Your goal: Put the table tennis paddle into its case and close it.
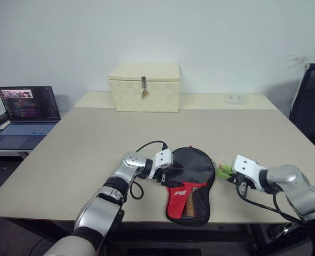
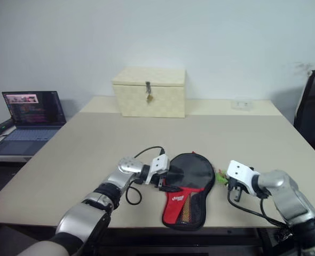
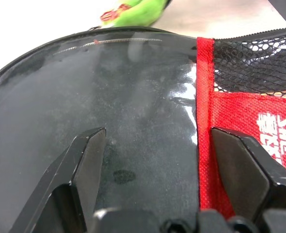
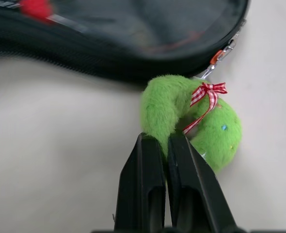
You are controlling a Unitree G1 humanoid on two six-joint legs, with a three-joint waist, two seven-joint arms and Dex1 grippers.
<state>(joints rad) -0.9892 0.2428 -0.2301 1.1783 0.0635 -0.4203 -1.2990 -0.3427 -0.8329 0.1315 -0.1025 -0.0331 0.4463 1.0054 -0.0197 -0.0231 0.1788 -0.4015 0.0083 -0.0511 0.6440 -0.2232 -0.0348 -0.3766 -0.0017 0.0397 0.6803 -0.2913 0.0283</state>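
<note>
While the case (image 1: 189,181) lies at the near edge of the table (image 1: 93,144), round end toward the far edge and red mesh end overhanging the near one, its green fuzzy zipper pull (image 4: 194,119) sits on the side facing the right gripper (image 4: 167,145), which is pinched closed on it. The left gripper (image 3: 152,145) rests spread wide on the case's black face from the opposite side. I judge the table tennis paddle to be inside; it cannot be seen directly.
</note>
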